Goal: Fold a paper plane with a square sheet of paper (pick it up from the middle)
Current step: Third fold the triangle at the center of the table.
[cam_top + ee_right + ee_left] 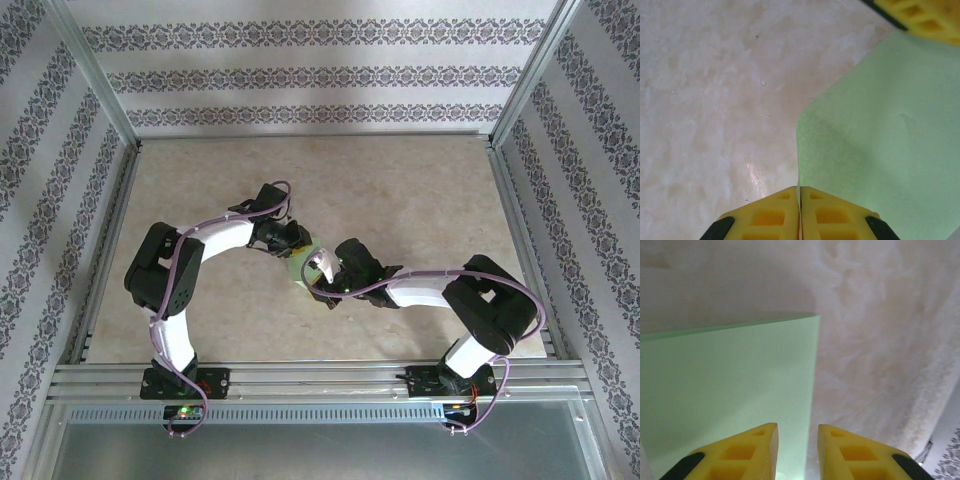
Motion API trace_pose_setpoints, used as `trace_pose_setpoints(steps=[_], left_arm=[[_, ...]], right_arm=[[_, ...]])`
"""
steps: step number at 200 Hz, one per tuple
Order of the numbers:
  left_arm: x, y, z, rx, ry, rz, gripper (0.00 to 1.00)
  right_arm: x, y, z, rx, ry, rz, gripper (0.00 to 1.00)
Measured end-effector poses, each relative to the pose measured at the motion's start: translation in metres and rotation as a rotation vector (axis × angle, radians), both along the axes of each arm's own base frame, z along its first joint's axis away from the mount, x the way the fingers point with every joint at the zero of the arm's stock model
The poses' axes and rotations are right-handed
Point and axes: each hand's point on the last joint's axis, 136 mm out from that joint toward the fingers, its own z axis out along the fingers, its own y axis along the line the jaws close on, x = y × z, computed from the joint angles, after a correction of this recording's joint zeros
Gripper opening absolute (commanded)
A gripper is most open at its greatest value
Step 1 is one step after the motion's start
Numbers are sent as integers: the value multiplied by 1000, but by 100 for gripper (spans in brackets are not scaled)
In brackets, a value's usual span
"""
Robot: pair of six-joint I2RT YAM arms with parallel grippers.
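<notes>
One beige marbled tabletop point(420, 200) takes up most of the top view. It is boxed in by grey-patterned striped walls point(320, 75), with an aluminium frame rail point(300, 375) along the near edge. Both white-and-black arms bend inward and meet mid-table, the left arm point(190, 270) from the left and the right arm point(470, 300) from the right.

Between their tips is the square sheet of thin light green paper point(299, 268), near the table centre and partly covered by both wrists.

Progress is early. The left wrist view shows a second layer behind the sheet's top edge, and the right wrist view shows the sheet bent at the held edge. There is no folded corner and no pointed nose, only a faint dimple in the surface in the right wrist view. Judging by the second layer, the sheet is already folded over at least once. I cannot tell whether the sheet is off the table or lying on it.

The right gripper point(799, 192) has its yellow fingers pressed together, with the sheet's edge running straight into the seam, so it looks pinched on that edge. The left gripper point(797, 430) is apart, with a clear gap between its fingers. The sheet's side edge passes under that gap, but nothing is clamped.

In the way:
- The two grippers crowd the same small sheet. A left finger shows at the far corner of the paper in the right wrist view, so there is little room to swing a flap over.
- The purple cables point(420, 275) loop along each arm, close to the work.
- The grip is at an edge, not the middle.
</notes>
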Motion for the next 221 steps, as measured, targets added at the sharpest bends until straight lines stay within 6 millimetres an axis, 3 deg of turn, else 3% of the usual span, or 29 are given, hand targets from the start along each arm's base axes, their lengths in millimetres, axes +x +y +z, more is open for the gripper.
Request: trace_pose_setpoints(steps=[77, 221], left_arm=[[-8, 6, -31, 122, 70, -50, 15], [-9, 4, -32, 147, 66, -96, 12]], right_arm=[[17, -5, -3, 26, 109, -97, 9], [35, -19, -23, -79, 144, -217, 9]])
